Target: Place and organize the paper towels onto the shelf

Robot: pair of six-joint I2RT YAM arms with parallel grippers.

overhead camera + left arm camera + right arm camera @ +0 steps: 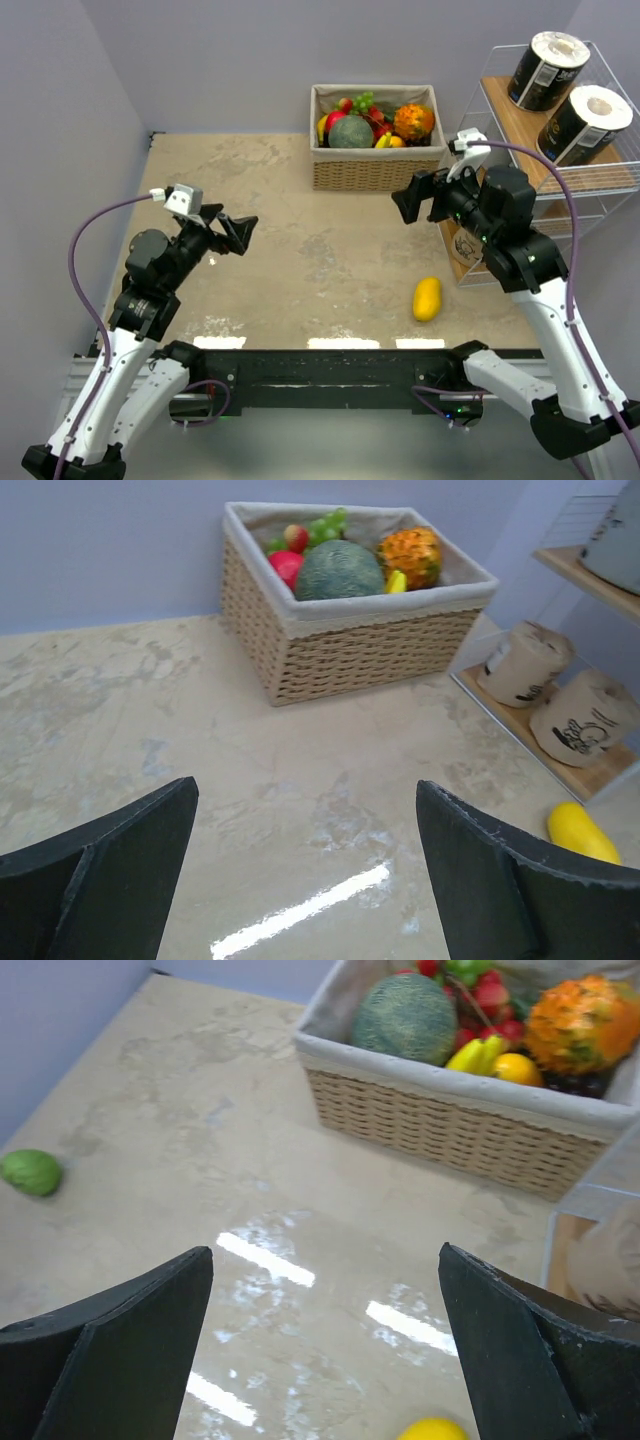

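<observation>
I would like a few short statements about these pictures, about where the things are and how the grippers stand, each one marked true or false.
1. Two black rolls are on the top board of the shelf. True.
2. The mango is inside the basket. False: it lies on the table, in front of the shelf.
3. The left gripper and the right gripper are both open and hold nothing. True.
4. The lowest board of the shelf is bare. False: the left wrist view shows two tan rolls on it.
</observation>
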